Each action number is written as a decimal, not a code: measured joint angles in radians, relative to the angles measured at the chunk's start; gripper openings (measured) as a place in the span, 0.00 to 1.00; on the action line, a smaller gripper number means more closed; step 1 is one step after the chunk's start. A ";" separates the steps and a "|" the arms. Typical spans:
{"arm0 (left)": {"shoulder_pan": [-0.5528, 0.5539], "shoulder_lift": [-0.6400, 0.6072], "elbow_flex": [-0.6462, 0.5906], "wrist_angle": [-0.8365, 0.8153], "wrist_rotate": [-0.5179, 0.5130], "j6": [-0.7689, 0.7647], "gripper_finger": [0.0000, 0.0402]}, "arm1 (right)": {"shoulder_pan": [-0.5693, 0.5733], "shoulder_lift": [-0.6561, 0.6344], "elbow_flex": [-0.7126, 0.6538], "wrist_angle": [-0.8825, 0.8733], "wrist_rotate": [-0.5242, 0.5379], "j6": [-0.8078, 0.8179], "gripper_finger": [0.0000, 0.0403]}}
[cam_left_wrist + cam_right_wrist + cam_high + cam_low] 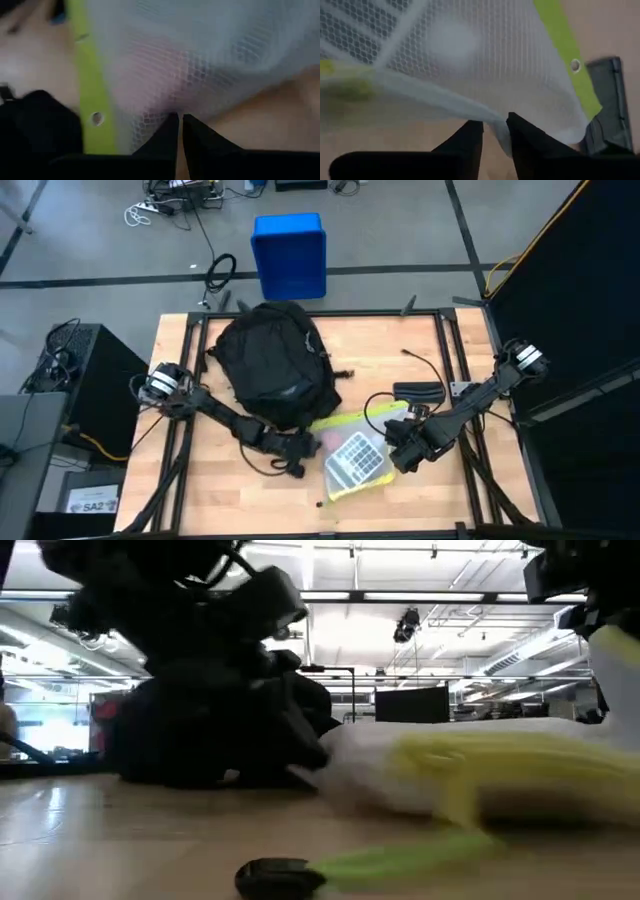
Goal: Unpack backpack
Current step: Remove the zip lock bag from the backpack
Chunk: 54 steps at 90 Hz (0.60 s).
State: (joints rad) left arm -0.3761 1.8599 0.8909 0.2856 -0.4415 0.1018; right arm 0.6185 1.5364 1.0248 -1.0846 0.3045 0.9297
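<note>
The table (200,490) is bare wood with a dark frame around it. Beyond its far edge, on the floor, stands a blue bin (289,255).

The backpack (274,366) lies on the far left half of the table, a rounded black heap. From table height it shows as a dark mound (215,730) at the left, with the white pouch pressed against its near side.

That pouch (355,457) is a white mesh bag with a yellow-green border, held partly up off the table just right of the backpack's near end, between the two arms. Something pale and grid-patterned shows through the mesh.

The left arm reaches in from the left edge, along the backpack's near side. Its gripper (303,454) sits at the pouch's left edge; in the wrist view the fingers (167,134) stand nearly together, tips against the mesh (200,65), pinching it.

The right arm comes in from the right edge, and its gripper (402,452) is at the pouch's right side. Its fingers (470,137) are a little apart with the mesh corner (495,122) lying at the gap; I can't tell whether they grip it.

A flat black device (418,391) lies beside the right arm, a cable running from it.

A small dark object (278,876) rests on the near wood.
</note>
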 joint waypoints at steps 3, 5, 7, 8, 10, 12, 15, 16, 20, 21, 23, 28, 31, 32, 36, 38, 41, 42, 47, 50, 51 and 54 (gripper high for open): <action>0.011 0.000 0.000 0.018 -0.006 0.003 0.01 | -0.002 0.000 0.000 -0.017 0.000 0.018 0.18; 0.017 0.000 0.000 0.031 -0.008 0.006 0.01 | -0.003 0.000 0.000 -0.030 -0.001 0.029 0.19; 0.022 0.000 0.000 0.043 -0.008 0.009 0.01 | -0.004 0.000 0.000 -0.043 -0.002 0.038 0.19; 0.024 0.000 0.000 0.049 -0.008 0.012 0.01 | -0.004 0.000 0.000 -0.050 -0.004 0.041 0.20; 0.028 0.000 0.000 0.059 -0.008 0.020 0.01 | -0.004 0.000 0.000 -0.062 -0.009 0.046 0.21; 0.030 0.000 0.000 0.069 -0.008 0.024 0.01 | -0.004 0.000 0.000 -0.073 -0.016 0.048 0.21; 0.031 0.000 0.000 0.084 -0.008 0.029 0.01 | -0.004 0.000 0.000 -0.086 -0.026 0.055 0.22; 0.031 0.000 0.000 0.089 -0.007 0.030 0.01 | -0.004 0.000 0.000 -0.091 -0.028 0.057 0.23; 0.031 0.000 0.000 0.110 -0.007 0.042 0.01 | -0.004 0.000 0.000 -0.109 -0.032 0.067 0.24; 0.030 0.000 0.000 0.115 -0.007 0.046 0.01 | -0.003 0.000 0.000 -0.114 -0.033 0.069 0.24; 0.030 0.000 0.000 0.123 -0.005 0.053 0.01 | -0.003 0.000 0.000 -0.122 -0.034 0.075 0.25; 0.021 0.000 0.000 0.144 0.012 0.076 0.01 | -0.004 0.000 0.000 -0.133 -0.036 0.087 0.26; 0.015 0.000 0.000 0.155 0.019 0.087 0.01 | -0.004 0.000 0.000 -0.133 -0.038 0.091 0.27; 0.013 0.000 0.000 0.158 0.021 0.091 0.01 | -0.004 0.000 0.000 -0.133 -0.038 0.091 0.27; 0.000 0.000 0.000 0.164 0.025 0.104 0.01 | -0.004 0.000 0.000 -0.133 -0.043 0.091 0.27; -0.006 0.000 0.000 0.163 0.028 0.107 0.01 | -0.004 0.000 0.000 -0.134 -0.048 0.091 0.28; -0.015 0.000 0.000 0.159 0.031 0.112 0.01 | -0.004 0.000 0.000 -0.133 -0.056 0.091 0.28; -0.018 0.000 0.000 0.157 0.032 0.115 0.01 | -0.004 0.000 0.000 -0.133 -0.060 0.091 0.28; -0.032 0.000 0.000 0.144 0.035 0.133 0.01 | -0.004 0.000 0.000 -0.136 -0.084 0.091 0.29; -0.039 0.000 0.000 0.138 0.034 0.145 0.01 | -0.003 0.000 0.000 -0.139 -0.097 0.091 0.29; -0.041 0.000 0.000 0.136 0.034 0.150 0.01 | -0.003 0.000 0.000 -0.140 -0.101 0.091 0.29; -0.048 0.000 0.000 0.132 0.033 0.160 0.01 | -0.003 0.000 0.000 -0.145 -0.109 0.094 0.29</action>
State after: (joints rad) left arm -0.4240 1.8599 0.8909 0.4173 -0.4086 0.2622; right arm 0.6158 1.5364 1.0248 -1.2301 0.1953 1.0240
